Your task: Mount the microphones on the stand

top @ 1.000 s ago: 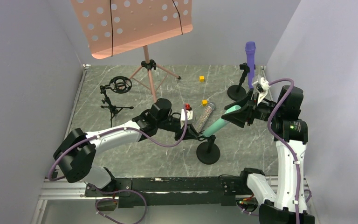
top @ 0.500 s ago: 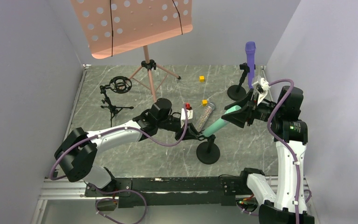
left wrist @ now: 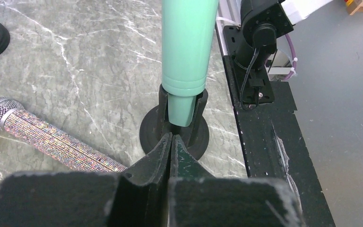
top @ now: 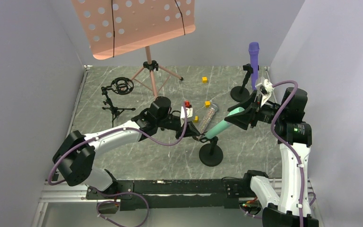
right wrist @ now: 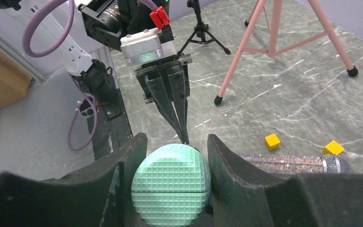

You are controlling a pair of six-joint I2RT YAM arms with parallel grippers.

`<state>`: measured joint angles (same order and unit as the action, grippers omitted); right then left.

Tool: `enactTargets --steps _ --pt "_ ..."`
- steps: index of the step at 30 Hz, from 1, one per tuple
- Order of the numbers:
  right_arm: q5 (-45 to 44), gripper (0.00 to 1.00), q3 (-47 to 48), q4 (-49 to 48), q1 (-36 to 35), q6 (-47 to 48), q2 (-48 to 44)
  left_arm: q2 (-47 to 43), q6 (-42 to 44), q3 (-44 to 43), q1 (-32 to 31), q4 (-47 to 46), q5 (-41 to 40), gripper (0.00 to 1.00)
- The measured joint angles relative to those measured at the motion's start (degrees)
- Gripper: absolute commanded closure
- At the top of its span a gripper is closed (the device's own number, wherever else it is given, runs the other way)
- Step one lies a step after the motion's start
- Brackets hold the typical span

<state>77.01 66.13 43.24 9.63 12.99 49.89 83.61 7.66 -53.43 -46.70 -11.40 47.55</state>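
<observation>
Left arm: stretched low from the left part of the near edge toward the middle of the table [top: 104, 156], wrist angled right.
Left gripper [left wrist: 170, 142]: fingers pressed flat together, nothing between them.
Right arm: upright by the right edge, elbow high, wrist bent left.
Right gripper [top: 240, 117]: fingers clamped on either side of the mint microphone [top: 222, 126], at its head.

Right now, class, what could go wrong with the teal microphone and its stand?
The mint-teal microphone has its narrow end only partly in the clip; if the right gripper lets go, it may slip out. The left gripper, shut, is right at the clip; a push might tip the stand. The glittery microphone lies close by and could get knocked.
</observation>
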Motion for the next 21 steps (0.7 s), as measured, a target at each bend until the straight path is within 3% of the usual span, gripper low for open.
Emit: enactTargets --steps 16,19,21 --pt "0.0 0.89 0.0 0.0 0.0 -0.2 0.0 2.9 -0.5 -1.2 -2.4 -1.2 0.4 0.93" --pt "0.2 0.89 0.0 -0.4 0.0 -0.2 -0.1 3.5 -0.5 -1.7 -2.7 -1.2 -0.4 0.89" --pt "0.2 0.89 0.0 -0.4 0.0 -0.2 -0.1 3.5 -0.5 -1.8 -2.8 -1.2 -0.7 0.81"
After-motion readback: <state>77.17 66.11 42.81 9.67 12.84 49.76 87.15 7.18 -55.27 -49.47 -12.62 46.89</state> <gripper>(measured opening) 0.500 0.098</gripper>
